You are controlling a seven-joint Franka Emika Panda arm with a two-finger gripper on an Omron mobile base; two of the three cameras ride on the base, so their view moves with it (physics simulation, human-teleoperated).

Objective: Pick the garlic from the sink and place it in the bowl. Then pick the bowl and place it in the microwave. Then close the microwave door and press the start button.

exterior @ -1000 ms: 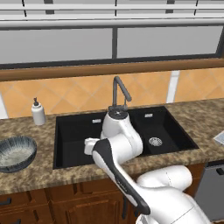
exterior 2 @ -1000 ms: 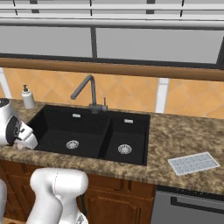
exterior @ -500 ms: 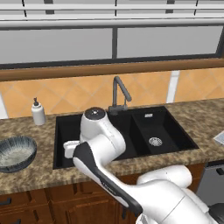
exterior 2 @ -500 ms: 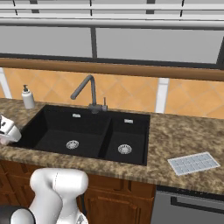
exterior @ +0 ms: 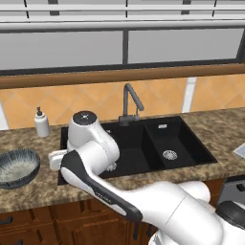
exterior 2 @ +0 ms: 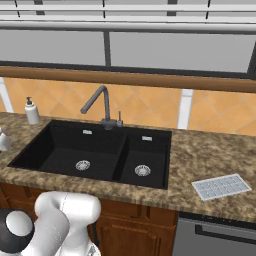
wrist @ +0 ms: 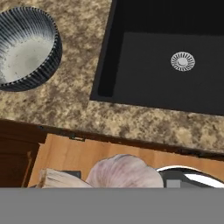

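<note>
With the garlic (wrist: 124, 171) out of the sink (wrist: 166, 65), the hand is gripping it near the bowl (wrist: 27, 48). Bowl drop and microwave steps are remaining.

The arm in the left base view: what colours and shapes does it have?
The arm is glossy white with rounded, tube-like segments. A black band runs along one link, and a round dark grey cap closes the joint at its top. No cables are visible on it.

We count one garlic (wrist: 124, 171), one bowl (exterior: 17, 167) and one soap bottle (exterior: 42, 123). Two drains (exterior 2: 83, 164) in the sink (exterior 2: 60, 137), plus one faucet (exterior 2: 102, 105).
</note>
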